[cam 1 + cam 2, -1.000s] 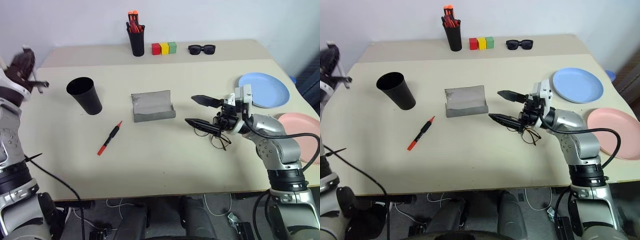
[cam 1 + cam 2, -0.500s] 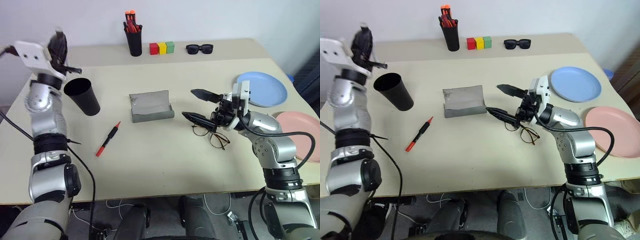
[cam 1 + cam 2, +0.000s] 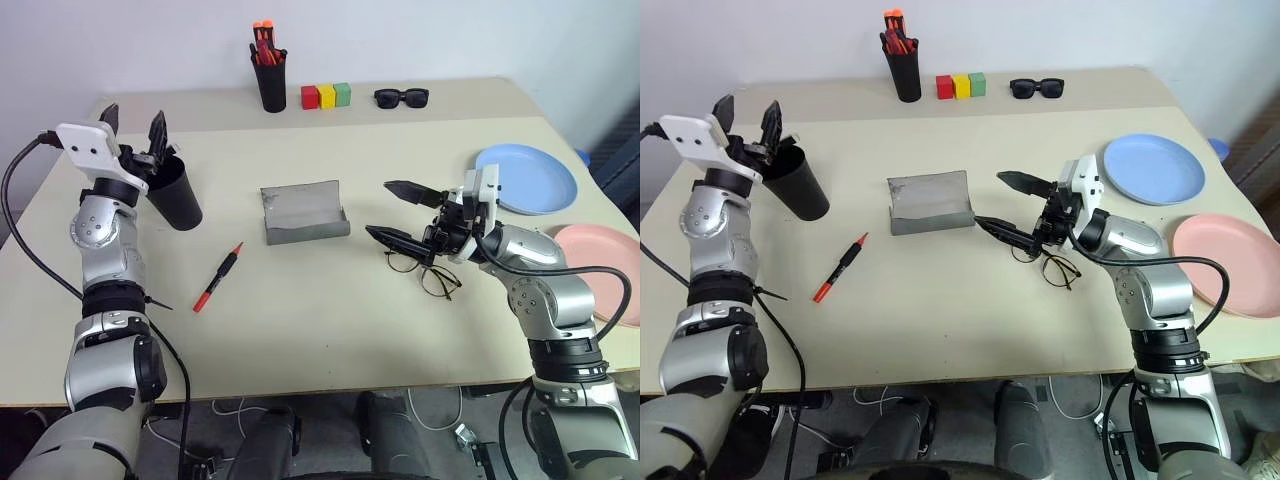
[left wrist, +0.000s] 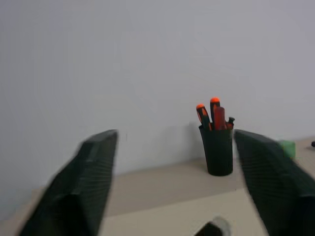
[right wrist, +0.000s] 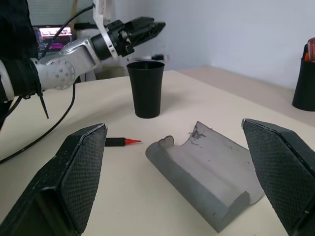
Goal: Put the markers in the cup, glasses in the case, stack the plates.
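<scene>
One red marker (image 3: 218,277) lies on the table (image 3: 300,330) between one black cup (image 3: 172,192) and one open grey case (image 3: 304,212). One pair of glasses (image 3: 425,272) sits under the right gripper (image 3: 396,211), fingers spread. Left gripper (image 3: 133,128) hovers over the cup, spread. Two plates (image 3: 530,180) lie apart.

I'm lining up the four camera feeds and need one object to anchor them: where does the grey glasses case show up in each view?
Left eye view: the case lies open mid-table, between the cup and the glasses.
Right eye view: the case sits mid-table, left of the right hand.
Left wrist view: not in it.
Right wrist view: open, between the fingers.
Shared landmark: the cup, beside the case.
</scene>
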Action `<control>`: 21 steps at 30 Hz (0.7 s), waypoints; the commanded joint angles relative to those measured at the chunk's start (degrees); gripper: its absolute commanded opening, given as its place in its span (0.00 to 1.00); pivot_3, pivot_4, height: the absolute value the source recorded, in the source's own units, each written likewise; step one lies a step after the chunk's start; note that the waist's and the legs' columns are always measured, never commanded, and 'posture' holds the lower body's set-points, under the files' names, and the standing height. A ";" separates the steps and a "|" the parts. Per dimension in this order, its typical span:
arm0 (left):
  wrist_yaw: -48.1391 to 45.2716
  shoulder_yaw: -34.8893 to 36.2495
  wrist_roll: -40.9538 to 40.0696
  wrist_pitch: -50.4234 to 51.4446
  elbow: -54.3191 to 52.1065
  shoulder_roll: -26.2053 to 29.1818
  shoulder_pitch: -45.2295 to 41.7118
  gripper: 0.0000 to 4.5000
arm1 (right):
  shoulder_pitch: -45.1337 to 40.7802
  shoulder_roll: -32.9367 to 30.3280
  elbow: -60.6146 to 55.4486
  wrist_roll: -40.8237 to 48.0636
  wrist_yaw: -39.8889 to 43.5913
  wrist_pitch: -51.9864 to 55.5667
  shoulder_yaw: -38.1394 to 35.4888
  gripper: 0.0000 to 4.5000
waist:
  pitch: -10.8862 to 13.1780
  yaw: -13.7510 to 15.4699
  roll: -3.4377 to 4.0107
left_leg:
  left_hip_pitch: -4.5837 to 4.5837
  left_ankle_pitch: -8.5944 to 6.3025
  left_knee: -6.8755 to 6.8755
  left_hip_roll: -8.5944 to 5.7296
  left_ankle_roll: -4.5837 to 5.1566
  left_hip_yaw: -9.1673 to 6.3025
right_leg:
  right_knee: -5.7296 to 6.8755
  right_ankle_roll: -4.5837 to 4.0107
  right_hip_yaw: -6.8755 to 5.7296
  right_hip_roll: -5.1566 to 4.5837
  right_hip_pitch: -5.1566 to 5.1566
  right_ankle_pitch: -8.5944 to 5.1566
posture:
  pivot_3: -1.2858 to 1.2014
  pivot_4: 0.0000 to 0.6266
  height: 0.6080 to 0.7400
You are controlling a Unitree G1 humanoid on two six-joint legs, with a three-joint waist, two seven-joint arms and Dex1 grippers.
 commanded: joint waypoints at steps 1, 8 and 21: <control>-0.98 -0.21 -2.16 3.24 -9.85 1.44 1.47 0.99 | -1.04 0.14 -1.38 0.14 0.21 -1.38 -0.82 1.00 | 0.00 0.07 0.00 | -0.01 0.00 0.00 0.01 0.00 -0.01 | 0.00 0.00 0.00 0.00 0.00 0.00 | 0.52 0.24 1.00; 0.22 0.40 -2.72 8.92 -17.17 1.53 5.07 0.99 | -1.87 1.12 -0.01 -0.47 0.37 -2.26 -0.08 1.00 | 0.00 0.15 0.01 | 0.02 -0.01 0.01 0.01 0.01 0.00 | 0.01 -0.01 0.01 0.00 0.02 0.01 | 0.52 0.24 1.00; 0.07 -1.29 -23.74 54.61 -58.59 9.22 20.78 0.99 | 0.22 -0.27 -0.55 -0.91 0.58 -2.28 -0.96 1.00 | 0.01 -0.36 0.02 | 0.04 -0.05 -0.05 0.17 0.08 0.03 | 0.03 -0.01 0.08 0.00 -0.01 0.00 | 0.52 0.24 1.00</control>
